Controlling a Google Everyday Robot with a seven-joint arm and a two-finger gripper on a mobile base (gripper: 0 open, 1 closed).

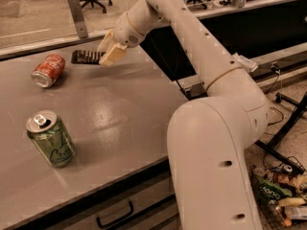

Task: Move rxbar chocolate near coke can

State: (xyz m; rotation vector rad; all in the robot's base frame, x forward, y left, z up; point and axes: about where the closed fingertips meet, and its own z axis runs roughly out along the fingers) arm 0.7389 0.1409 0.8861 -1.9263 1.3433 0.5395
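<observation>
The rxbar chocolate point(85, 57) is a flat dark bar with pale lettering, held by its right end just above the far side of the grey table point(124, 109). My gripper point(108, 52) is shut on that end. The coke can point(48, 70), orange-red with white markings, lies on its side at the far left of the table, a short way left of the bar and a little nearer the front.
A green can point(50, 138) with dark scribbled lettering stands upright at the front left. A metal post point(76, 16) rises at the table's far edge. A drawer handle point(114, 218) shows under the front edge. Cables and litter lie on the floor point(283, 195) to the right.
</observation>
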